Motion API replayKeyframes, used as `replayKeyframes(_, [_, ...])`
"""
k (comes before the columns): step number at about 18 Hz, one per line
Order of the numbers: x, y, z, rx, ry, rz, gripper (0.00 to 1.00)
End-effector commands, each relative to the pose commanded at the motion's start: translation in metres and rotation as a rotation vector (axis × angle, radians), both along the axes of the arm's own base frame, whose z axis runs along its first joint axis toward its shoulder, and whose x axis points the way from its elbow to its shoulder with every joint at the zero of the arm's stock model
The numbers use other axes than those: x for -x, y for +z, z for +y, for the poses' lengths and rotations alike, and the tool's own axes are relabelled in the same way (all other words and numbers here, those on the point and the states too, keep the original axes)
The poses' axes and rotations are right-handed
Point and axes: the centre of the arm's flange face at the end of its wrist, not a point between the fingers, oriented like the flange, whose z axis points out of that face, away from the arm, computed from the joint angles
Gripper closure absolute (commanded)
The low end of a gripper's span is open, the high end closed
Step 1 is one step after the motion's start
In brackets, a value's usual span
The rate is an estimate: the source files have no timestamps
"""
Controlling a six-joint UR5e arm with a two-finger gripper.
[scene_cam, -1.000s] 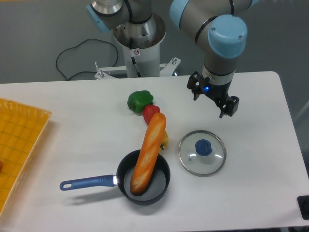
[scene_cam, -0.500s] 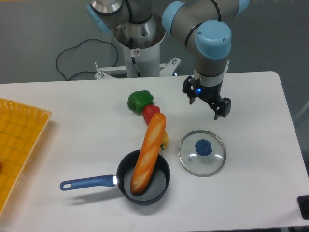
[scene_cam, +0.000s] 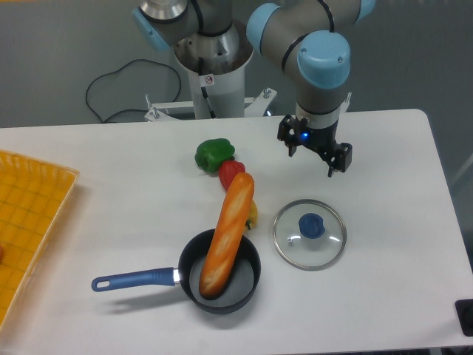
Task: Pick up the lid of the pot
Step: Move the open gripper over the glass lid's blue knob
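Note:
My gripper (scene_cam: 312,157) hangs above the back right part of the table, its two fingers spread apart with nothing visible between them. Farther toward the front lies the pot lid (scene_cam: 288,246), a round clear disc with a pale rim and a blue knob (scene_cam: 311,225) on its upper side. In the image the fingertips are above the knob and apart from the lid. The lid and its knob are in full view.
Left of the lid, a dark pan (scene_cam: 246,277) with a blue handle (scene_cam: 135,279) holds a long orange-brown loaf (scene_cam: 231,225). Behind are a green pepper (scene_cam: 213,154), a red item (scene_cam: 230,171) and a yellow item (scene_cam: 253,215). A yellow crate (scene_cam: 33,207) stands far left.
My gripper has shifted a little to the left in the image, with its fingers still apart. The lid, pan and other objects have stayed where they were.

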Motion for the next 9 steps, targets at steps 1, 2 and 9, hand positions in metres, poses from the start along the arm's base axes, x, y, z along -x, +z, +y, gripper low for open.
replayKeyframes(1, [0.004,0.003,-0.001,-0.066,0.010,-0.023,0.00])
replayKeyframes(2, [0.008,0.009,0.001,-0.116,0.016,-0.030,0.00])
replayKeyframes(9, [0.008,0.001,0.015,0.007,0.132,0.066,0.00])
